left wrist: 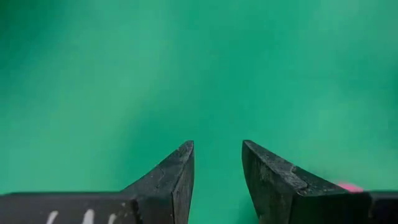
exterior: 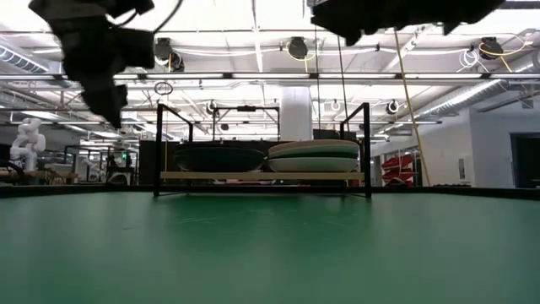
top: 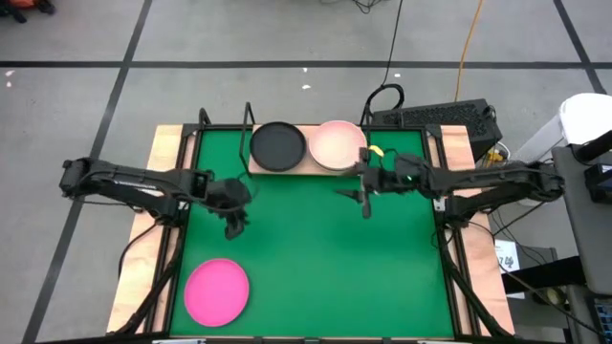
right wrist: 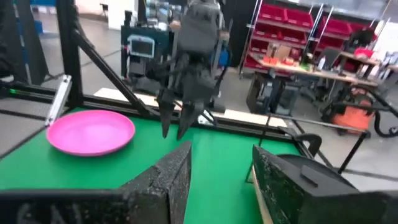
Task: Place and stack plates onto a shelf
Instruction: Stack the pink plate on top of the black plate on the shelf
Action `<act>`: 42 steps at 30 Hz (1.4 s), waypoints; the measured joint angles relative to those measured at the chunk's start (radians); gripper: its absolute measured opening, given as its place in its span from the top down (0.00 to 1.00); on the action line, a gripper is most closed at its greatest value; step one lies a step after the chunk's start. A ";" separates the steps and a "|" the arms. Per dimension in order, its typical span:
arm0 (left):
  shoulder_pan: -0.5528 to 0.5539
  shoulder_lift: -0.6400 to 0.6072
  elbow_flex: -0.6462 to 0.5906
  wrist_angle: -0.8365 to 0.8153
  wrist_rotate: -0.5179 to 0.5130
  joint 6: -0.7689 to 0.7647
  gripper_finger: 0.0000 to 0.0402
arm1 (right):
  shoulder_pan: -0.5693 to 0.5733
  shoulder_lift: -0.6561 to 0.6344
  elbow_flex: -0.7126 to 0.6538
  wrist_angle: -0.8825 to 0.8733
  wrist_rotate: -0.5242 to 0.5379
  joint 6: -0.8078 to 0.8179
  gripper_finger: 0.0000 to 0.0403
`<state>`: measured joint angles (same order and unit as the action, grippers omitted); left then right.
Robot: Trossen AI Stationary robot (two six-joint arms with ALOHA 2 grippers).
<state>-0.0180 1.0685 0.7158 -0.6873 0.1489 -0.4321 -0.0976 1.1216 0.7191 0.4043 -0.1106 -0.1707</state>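
Observation:
The shelf (top: 312, 166) stands at the mat's far edge, its wooden board (exterior: 261, 176) on black wire legs. On it rest a dark plate stack (top: 277, 145) (exterior: 218, 157) and, to the right, a pale stack (exterior: 314, 155) topped by a pale pink plate (top: 337, 143). A hot pink plate (top: 217, 291) (right wrist: 91, 132) lies flat on the mat near the front left. My left gripper (top: 233, 229) (left wrist: 217, 146) hangs open above bare mat, pointing steeply down, between the shelf and the hot pink plate. My right gripper (top: 363, 203) (right wrist: 222, 149) stands open and level, in front of the pale stack, holding nothing.
The green mat (top: 325, 268) covers the table between pale wooden side edges (top: 143, 258). A black keyboard (top: 435, 119) and cables lie beyond the far right corner. My left arm's gripper (right wrist: 180, 118) shows in the right wrist view, above the mat.

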 joint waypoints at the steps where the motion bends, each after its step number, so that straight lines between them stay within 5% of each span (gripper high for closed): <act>1: -0.009 0.021 0.000 -0.013 0.036 -0.007 0.66 | 0.019 -0.022 -0.022 0.000 0.021 0.001 0.63; 14: -0.131 0.176 0.000 -0.072 0.272 -0.045 0.66 | 0.142 -0.102 -0.122 0.001 0.114 -0.006 0.63; 42: -0.299 0.418 -0.006 0.069 0.270 -0.006 0.66 | 0.147 -0.102 -0.147 0.012 0.110 -0.002 0.63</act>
<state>-0.3166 1.4869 0.7101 -0.6182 0.4190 -0.4381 0.0490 1.0195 0.5724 0.4166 -0.0002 -0.1726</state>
